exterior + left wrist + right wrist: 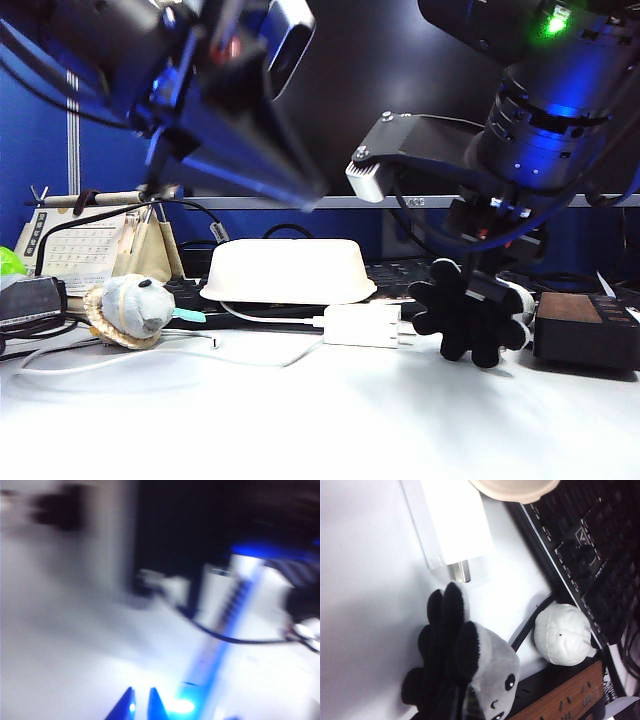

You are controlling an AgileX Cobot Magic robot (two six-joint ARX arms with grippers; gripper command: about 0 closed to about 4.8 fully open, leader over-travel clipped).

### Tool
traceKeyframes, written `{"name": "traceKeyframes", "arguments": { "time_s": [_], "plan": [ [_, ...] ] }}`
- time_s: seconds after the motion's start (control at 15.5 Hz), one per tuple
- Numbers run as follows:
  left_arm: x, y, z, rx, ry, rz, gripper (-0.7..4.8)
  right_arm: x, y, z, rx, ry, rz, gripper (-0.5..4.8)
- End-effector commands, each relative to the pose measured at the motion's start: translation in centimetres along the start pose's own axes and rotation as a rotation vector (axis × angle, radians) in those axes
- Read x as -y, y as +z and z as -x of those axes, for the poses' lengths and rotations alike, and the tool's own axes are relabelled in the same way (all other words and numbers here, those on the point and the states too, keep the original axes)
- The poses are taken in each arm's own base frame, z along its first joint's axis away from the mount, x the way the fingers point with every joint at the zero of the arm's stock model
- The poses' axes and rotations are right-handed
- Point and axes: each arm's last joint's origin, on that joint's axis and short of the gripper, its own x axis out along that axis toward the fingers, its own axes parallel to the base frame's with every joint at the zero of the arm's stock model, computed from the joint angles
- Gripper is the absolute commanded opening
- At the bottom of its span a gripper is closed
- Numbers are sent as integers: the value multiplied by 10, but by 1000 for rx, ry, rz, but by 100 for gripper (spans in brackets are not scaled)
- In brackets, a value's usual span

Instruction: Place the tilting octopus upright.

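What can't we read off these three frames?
- Left gripper: smeared by motion in the exterior view; the left wrist view is all blur but for the fingertips, which are nearly closed.
- Right gripper: wrist view shows only its fingertips; exterior shows it over the small light-grey plush octopus.
- Octopus: only black tentacle undersides face the exterior camera; cut off by the wrist view's edge.

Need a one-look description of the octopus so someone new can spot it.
Start at the white bowl turned upside down mid-table, then go right past the white charger. The octopus sits there under the right gripper, tipped on its side, black tentacle undersides facing the camera. Unlike the grey plush on the far left, it is mostly black from this side.
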Motion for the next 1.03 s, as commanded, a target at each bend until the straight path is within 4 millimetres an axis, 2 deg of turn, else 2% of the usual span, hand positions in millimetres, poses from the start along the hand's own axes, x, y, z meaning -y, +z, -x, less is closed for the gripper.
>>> {"name": "traceKeyframes", "arguments": {
  "time_s": [0.06, 0.45, 0.84, 1.03],
  "plan": [
    [4, 4, 1, 26, -90, -48, 47, -2, -2, 1, -8, 35, -20, -3],
    [4, 6, 1, 38, -105, -90, 47, -5, -4, 1, -13, 93, -46, -3],
    [0, 6, 1, 49, 33, -151, 47, -13, -3, 5, -17, 150, -52, -3],
    [1, 11, 1, 92, 32, -213, 47, -20, 1, 10, 5, 166, -26, -3]
  ]
}}
